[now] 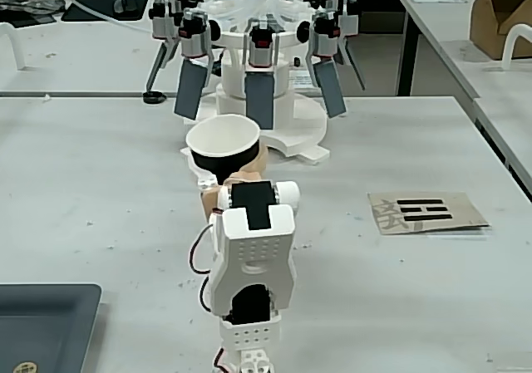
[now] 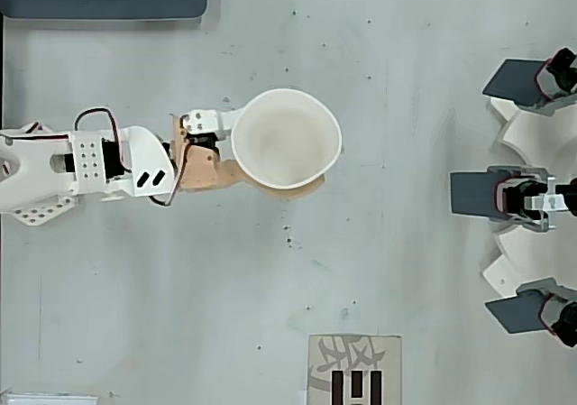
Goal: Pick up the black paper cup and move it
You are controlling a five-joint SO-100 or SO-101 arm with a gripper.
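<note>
1. The gripper [image 2: 270, 157] is clamped around the black paper cup [image 1: 223, 150], one white and one tan finger on opposite sides of its wall.
2. The cup sits upright, mouth up, apparently just above the table [image 2: 406, 80], presumably so it travels level.
3. The printed card [image 1: 426, 212] bears black bars and a grey character I cannot read.

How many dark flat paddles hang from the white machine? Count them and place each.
5 in the fixed view: left paddle, middle paddle, right paddle, and two seen edge-on at the far left and far right, all behind the black paper cup. More may be hidden behind.
</note>
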